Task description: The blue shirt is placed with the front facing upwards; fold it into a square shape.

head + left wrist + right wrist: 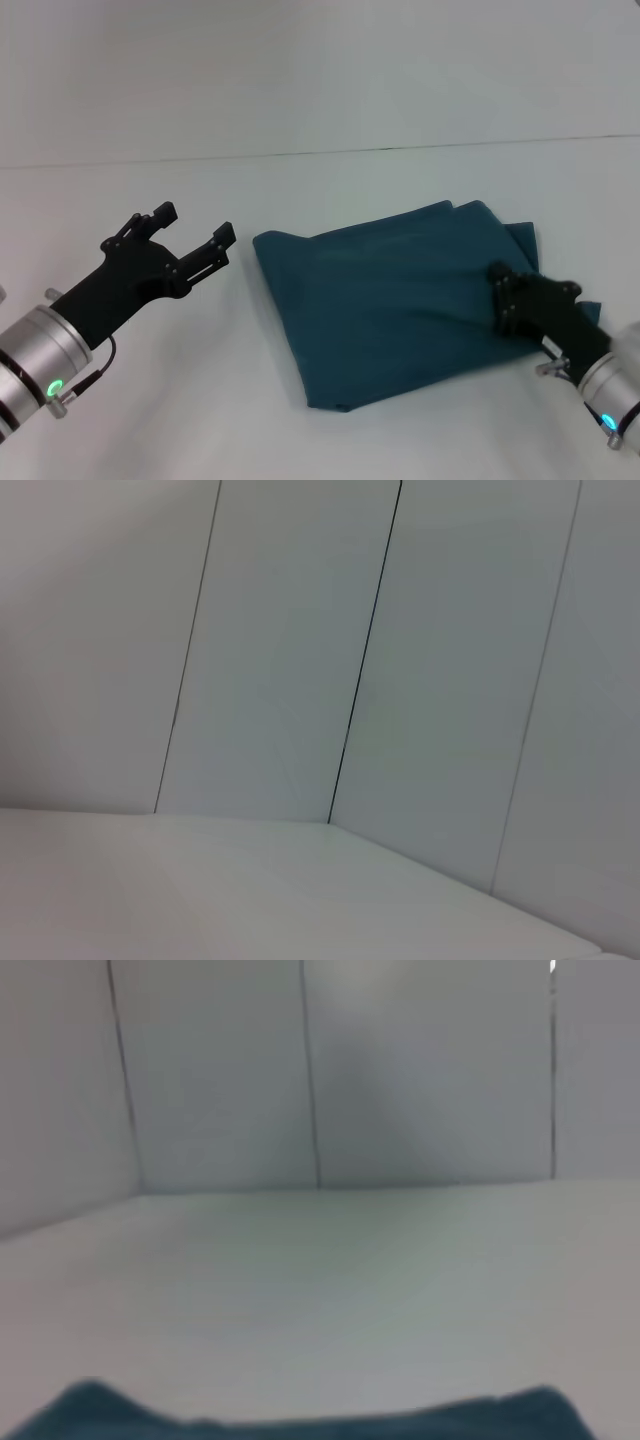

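Head view: right gripper (507, 292) on shirt (390, 300) lower right, grip unclear; left gripper (193, 238) wide, centre-left, just beside.

Left arm reaches in from the near left, silver wrist with a green light, black left gripper (195, 238) raised and angled toward the middle, jaws spread wide with nothing between them. Right arm comes in from the near right, silver wrist low, black right gripper (498, 285) pointing inward and down; its jaws are shut.
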You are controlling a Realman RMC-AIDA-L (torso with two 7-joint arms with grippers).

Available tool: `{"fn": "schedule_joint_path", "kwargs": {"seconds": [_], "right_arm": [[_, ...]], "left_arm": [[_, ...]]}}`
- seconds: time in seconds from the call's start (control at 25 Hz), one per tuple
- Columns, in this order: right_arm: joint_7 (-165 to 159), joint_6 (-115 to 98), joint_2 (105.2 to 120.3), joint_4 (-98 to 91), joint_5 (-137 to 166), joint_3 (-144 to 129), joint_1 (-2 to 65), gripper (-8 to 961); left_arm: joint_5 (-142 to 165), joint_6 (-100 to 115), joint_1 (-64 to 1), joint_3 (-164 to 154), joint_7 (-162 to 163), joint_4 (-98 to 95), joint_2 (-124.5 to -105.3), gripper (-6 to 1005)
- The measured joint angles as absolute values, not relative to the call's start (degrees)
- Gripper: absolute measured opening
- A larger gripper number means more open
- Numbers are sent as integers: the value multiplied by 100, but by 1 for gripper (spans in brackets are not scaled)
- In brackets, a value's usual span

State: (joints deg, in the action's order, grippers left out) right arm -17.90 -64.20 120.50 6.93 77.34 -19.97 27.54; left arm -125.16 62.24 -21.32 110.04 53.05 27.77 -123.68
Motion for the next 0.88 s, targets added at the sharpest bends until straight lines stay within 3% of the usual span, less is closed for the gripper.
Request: {"fn": "schedule_joint_path", "kwargs": {"seconds": [0.32, 0.88], "right_arm": [[-1784, -7392, 12050, 971, 7738, -1661, 2576, -1], [-1182, -6192, 12085, 1410, 7749, -947, 2684, -1]], "left_arm": [[-12516, 6213, -2145, 11003, 5250, 2778, -12375, 936], [-12516, 6214, -2172, 11004, 5238, 2732, -12375, 936]]}}
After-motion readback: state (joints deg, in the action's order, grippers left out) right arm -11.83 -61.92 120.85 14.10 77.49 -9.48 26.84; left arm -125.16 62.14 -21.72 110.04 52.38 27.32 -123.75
